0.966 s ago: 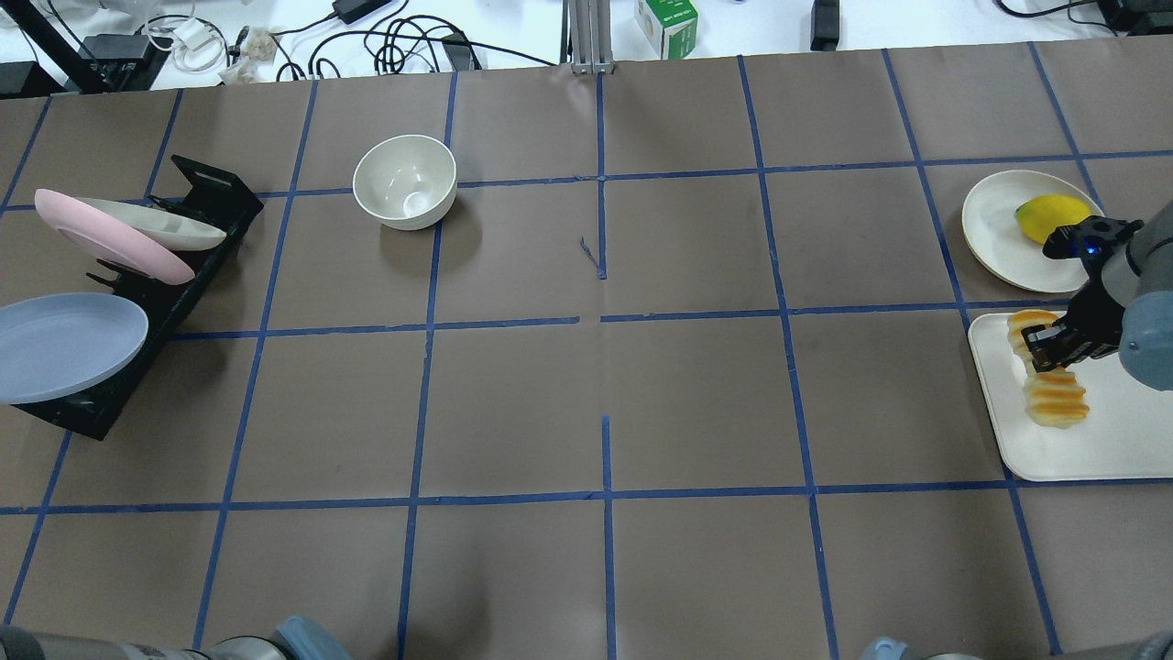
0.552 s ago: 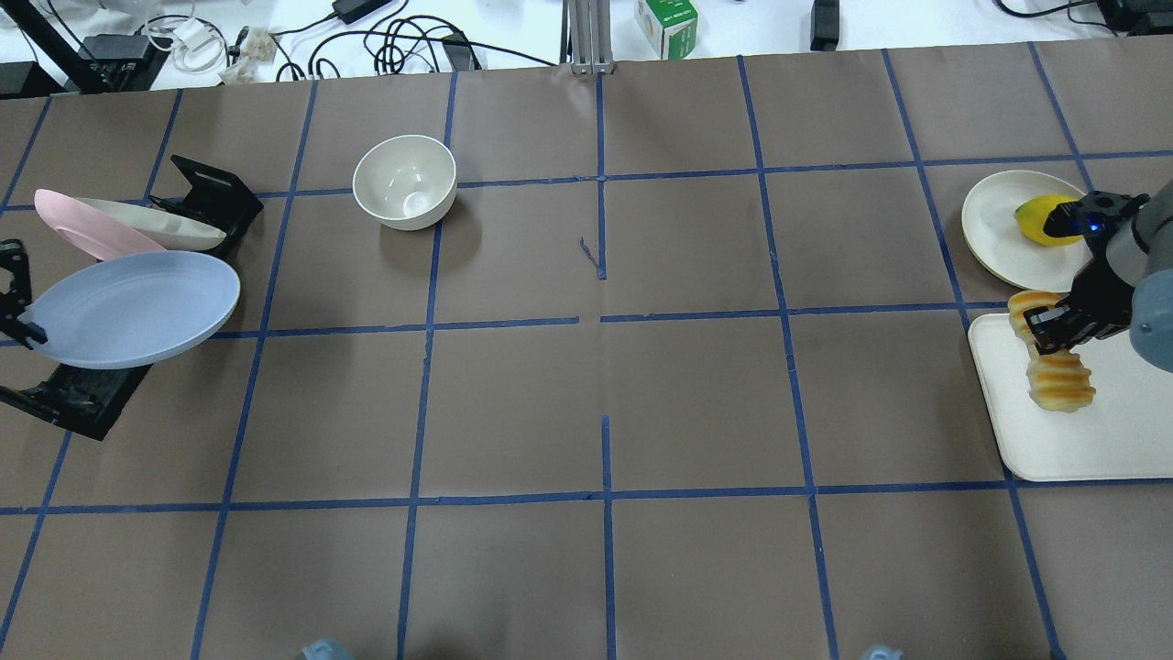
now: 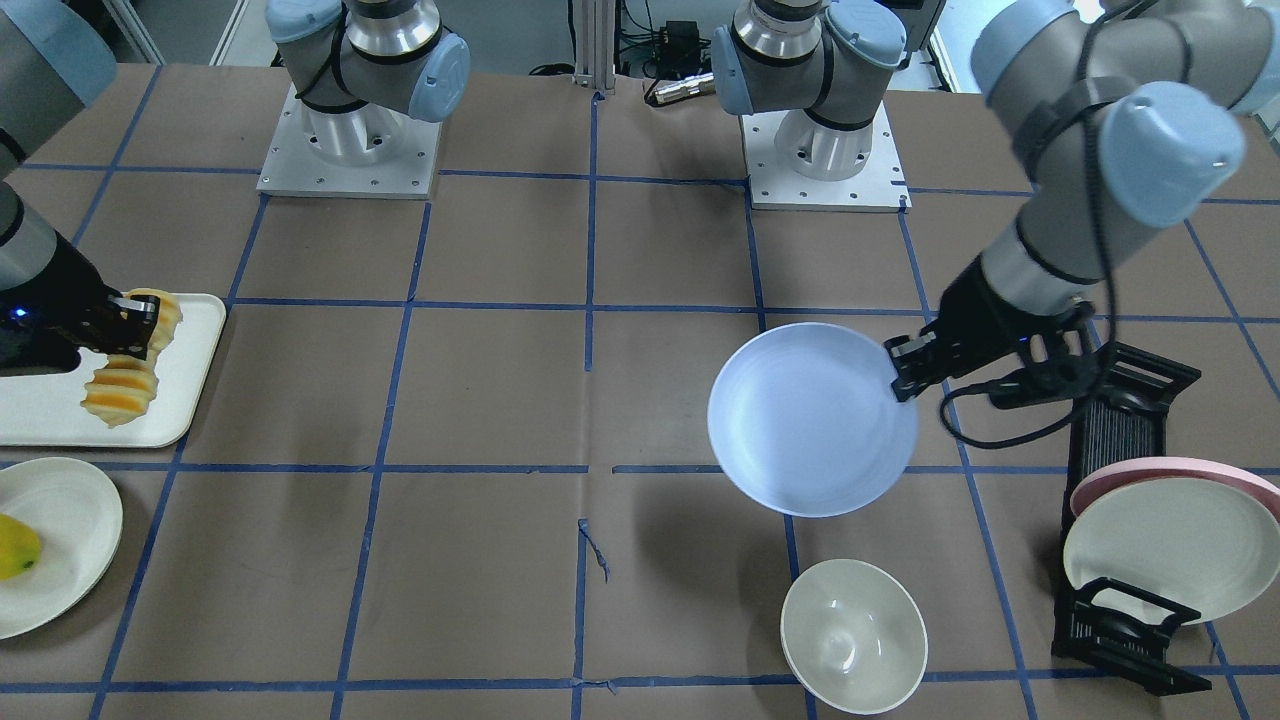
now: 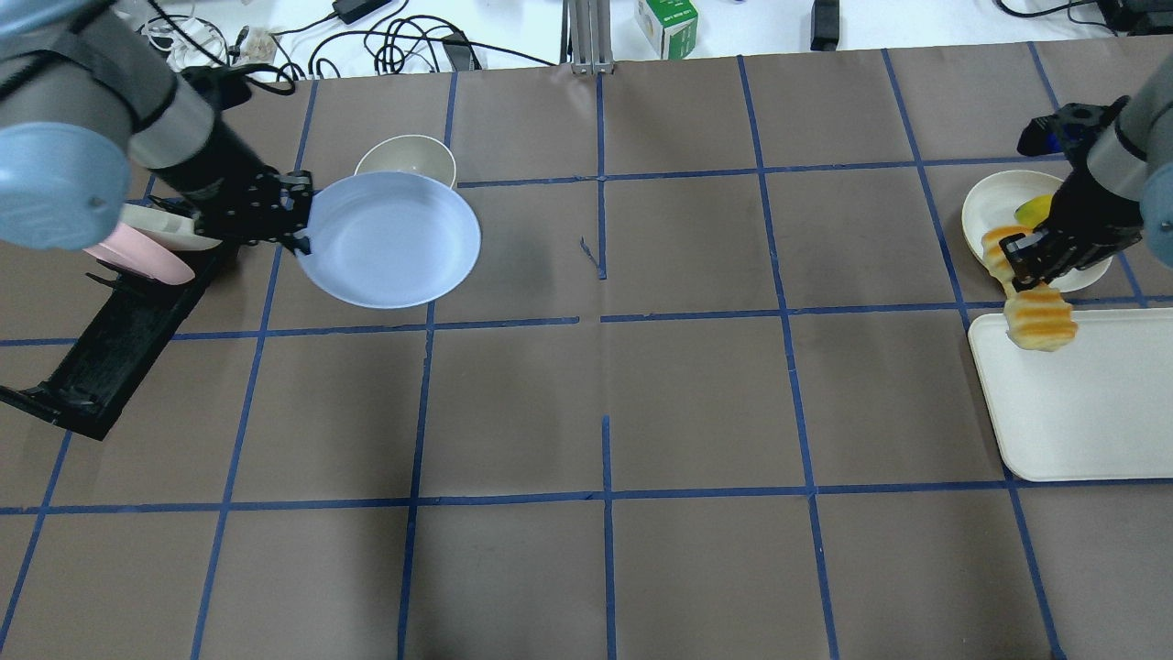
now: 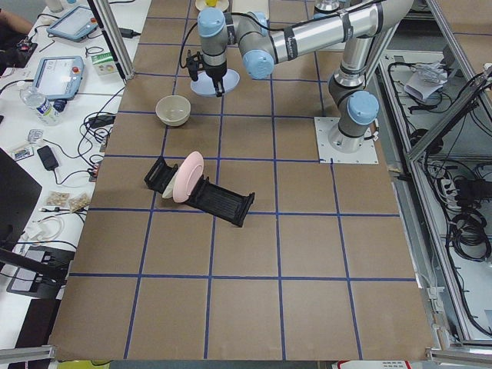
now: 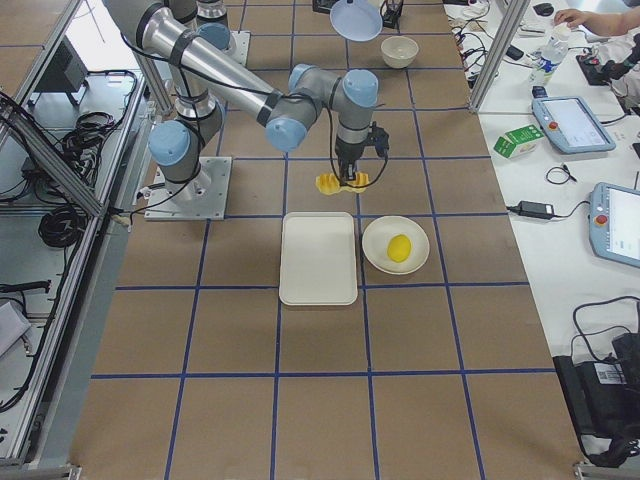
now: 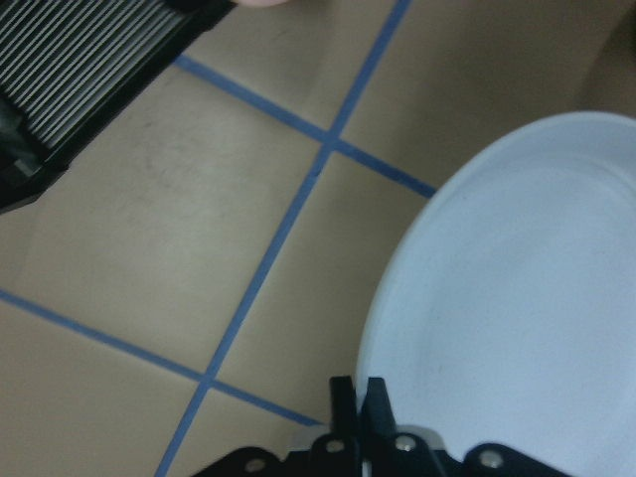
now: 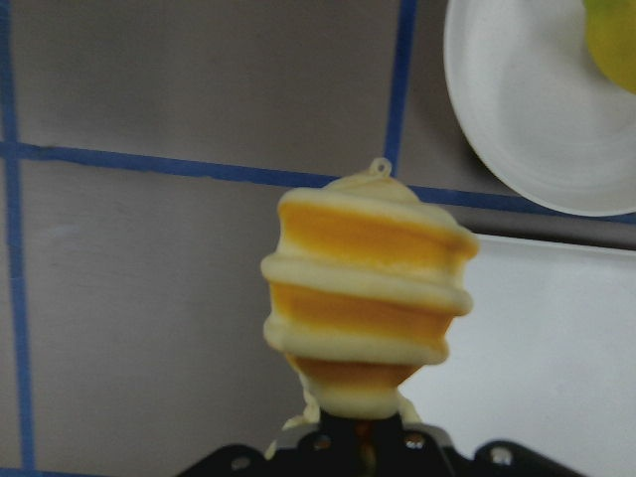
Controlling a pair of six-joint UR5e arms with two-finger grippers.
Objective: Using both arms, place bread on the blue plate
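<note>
My left gripper (image 4: pixel 301 220) is shut on the rim of the blue plate (image 4: pixel 389 240) and holds it roughly level above the table, beside the white bowl. The plate also shows in the front view (image 3: pixel 810 420) and in the left wrist view (image 7: pixel 517 298), where the fingers (image 7: pixel 345 397) pinch its edge. My right gripper (image 4: pixel 1025 259) is shut on the middle of the bread (image 4: pixel 1035 316) and holds it in the air near the tray's far left corner. The bread hangs down in the right wrist view (image 8: pixel 363 298) and shows in the front view (image 3: pixel 120 385).
A white tray (image 4: pixel 1081 403) lies at the right edge. A cream plate (image 4: pixel 988 215) with a yellow fruit (image 4: pixel 1035 209) sits beyond it. A white bowl (image 4: pixel 408 151) stands far left of centre. A black rack (image 4: pixel 119 339) holds a pink plate (image 4: pixel 137 261) and a cream plate (image 3: pixel 1170 545).
My left gripper has carried the blue plate out of the rack, to the right and away, up to the bowl. My right gripper has lifted the bread off the tray toward its far corner.
</note>
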